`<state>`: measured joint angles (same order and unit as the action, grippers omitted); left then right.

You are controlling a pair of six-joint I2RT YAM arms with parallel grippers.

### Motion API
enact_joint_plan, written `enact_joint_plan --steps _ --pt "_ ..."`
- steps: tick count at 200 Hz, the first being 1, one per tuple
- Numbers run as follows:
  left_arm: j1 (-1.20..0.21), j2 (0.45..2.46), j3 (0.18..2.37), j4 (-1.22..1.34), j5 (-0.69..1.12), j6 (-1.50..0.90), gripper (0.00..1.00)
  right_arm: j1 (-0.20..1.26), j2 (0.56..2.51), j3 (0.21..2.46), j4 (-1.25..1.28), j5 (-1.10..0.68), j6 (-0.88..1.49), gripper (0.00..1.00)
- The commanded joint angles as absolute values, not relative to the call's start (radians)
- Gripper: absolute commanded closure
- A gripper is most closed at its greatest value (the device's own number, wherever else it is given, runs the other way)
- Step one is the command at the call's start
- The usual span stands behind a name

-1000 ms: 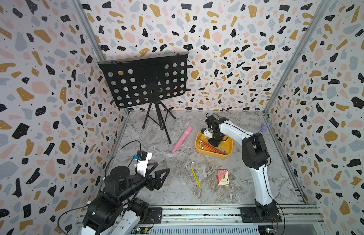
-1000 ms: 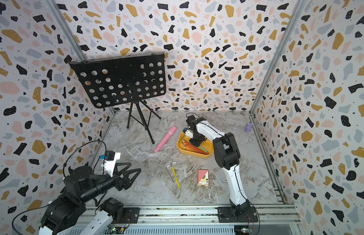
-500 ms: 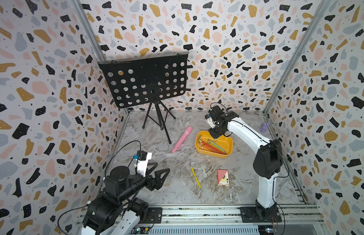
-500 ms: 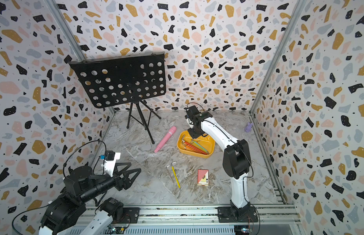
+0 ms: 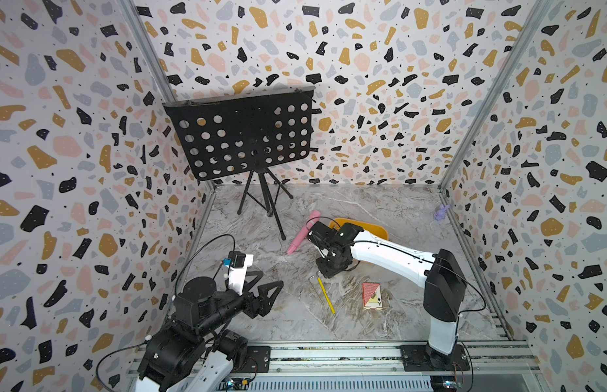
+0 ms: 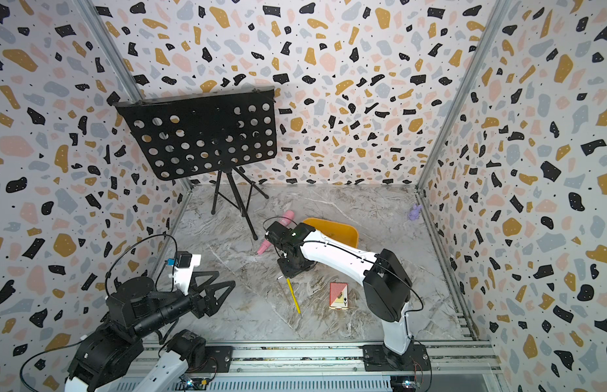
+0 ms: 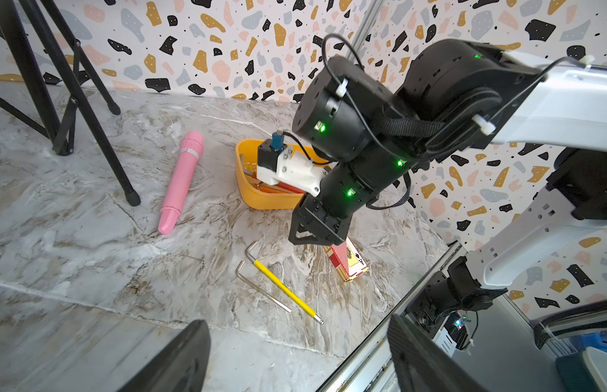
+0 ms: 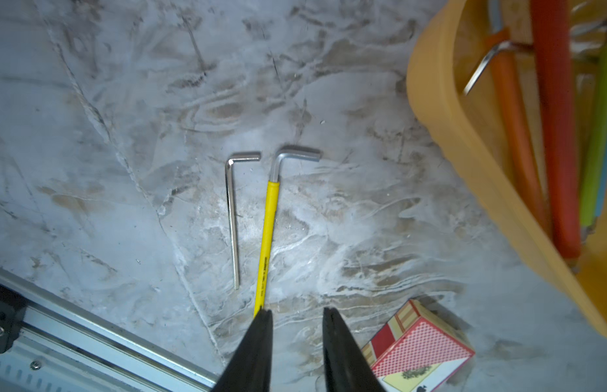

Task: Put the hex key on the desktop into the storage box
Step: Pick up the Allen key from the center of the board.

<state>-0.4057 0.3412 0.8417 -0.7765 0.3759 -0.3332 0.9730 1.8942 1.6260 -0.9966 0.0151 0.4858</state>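
Overhead, the right end effector [image 8: 297,319] hung released and empty above the table [image 8: 125,101], the yellow-sleeved hex key [image 8: 268,220] lying just before its fingertips, the storage box [image 8: 431,112] near beside.

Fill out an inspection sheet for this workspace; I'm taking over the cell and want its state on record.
Surface: desktop marble-patterned, no spill seen.
Job's things: plain hex key and yellow-sleeved hex key lie side by side on the desktop, apart; storage box holds several sleeved keys.
Clutter: pink cylinder, red card box, purple figurine, music stand.
Grippers: right tool open, empty, hovers near the two keys; left tool open, empty, off to the side.
Cables: left-arm cable and right-wrist cable, both clear of the keys.
Surroundings: terrazzo walls, metal rail at the front.
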Motion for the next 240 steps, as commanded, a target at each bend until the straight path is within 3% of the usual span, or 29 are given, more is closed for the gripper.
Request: enact_joint_plan --steps 1,155,240 --pt "-0.400 0.327 0.830 -0.735 0.370 -0.336 0.14 0.987 1.886 1.630 -1.005 -0.003 0.565 0.69" --pt "-0.398 0.336 0.830 -0.736 0.370 -0.336 0.14 1.032 1.964 1.552 -0.911 -0.034 0.631 0.61" --pt "-0.397 0.336 0.830 -0.736 0.369 -0.337 0.14 1.037 2.047 1.565 -0.899 -0.040 0.636 0.63"
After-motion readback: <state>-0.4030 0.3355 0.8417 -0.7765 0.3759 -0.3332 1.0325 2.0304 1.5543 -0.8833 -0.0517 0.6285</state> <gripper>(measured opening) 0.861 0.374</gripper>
